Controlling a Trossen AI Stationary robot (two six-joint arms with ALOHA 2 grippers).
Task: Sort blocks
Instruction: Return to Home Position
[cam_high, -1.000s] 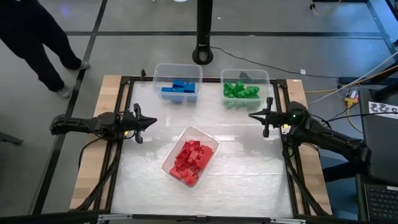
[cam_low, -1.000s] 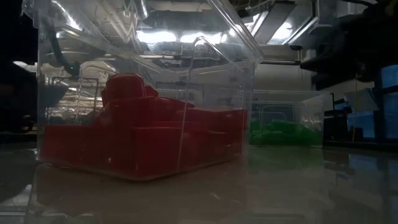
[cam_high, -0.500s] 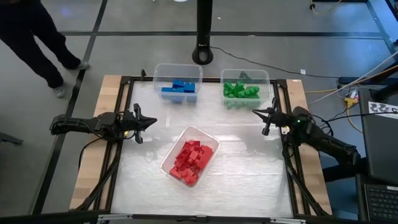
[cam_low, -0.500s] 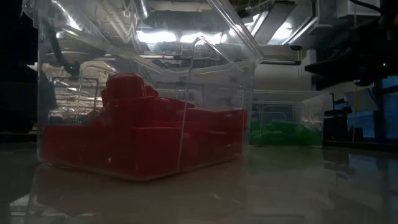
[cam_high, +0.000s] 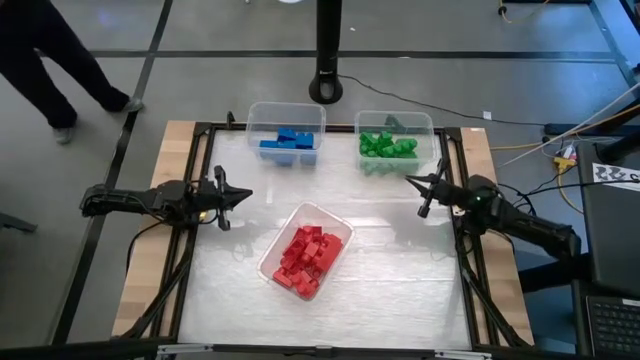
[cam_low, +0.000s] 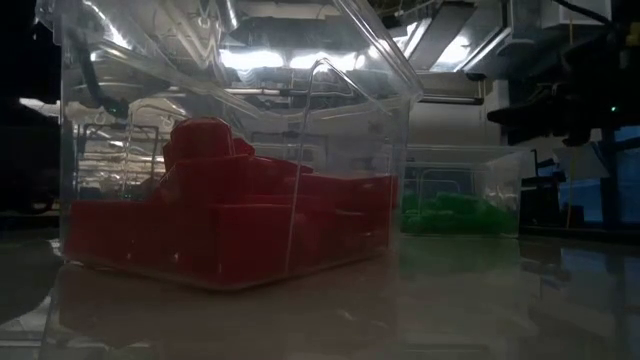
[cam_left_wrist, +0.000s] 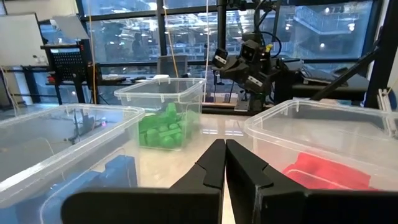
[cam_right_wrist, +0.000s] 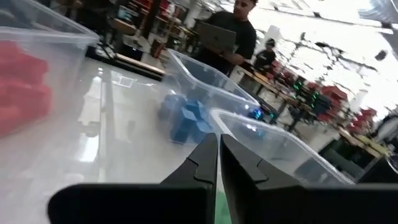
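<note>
Three clear bins stand on the table, each with blocks of one colour. Red blocks (cam_high: 307, 253) fill the middle bin (cam_high: 334, 222), blue blocks (cam_high: 288, 141) lie in the far left bin (cam_high: 256, 118), green blocks (cam_high: 387, 145) in the far right bin (cam_high: 428, 122). My left gripper (cam_high: 246, 195) is shut and level at the table's left edge, holding nothing; its shut fingers (cam_left_wrist: 224, 163) show in the left wrist view. My right gripper (cam_high: 412, 180) is shut and level at the right edge, near the green bin, holding nothing.
A black pole base (cam_high: 326, 85) stands on the floor beyond the far edge. A person's legs (cam_high: 50, 60) are at the far left, off the table. Bare tabletop (cam_high: 400, 270) lies between the red bin and the right edge.
My right arm has sunk a little, its gripper swinging slightly toward the far side and staying shut. The person at the far left has walked farther off.
</note>
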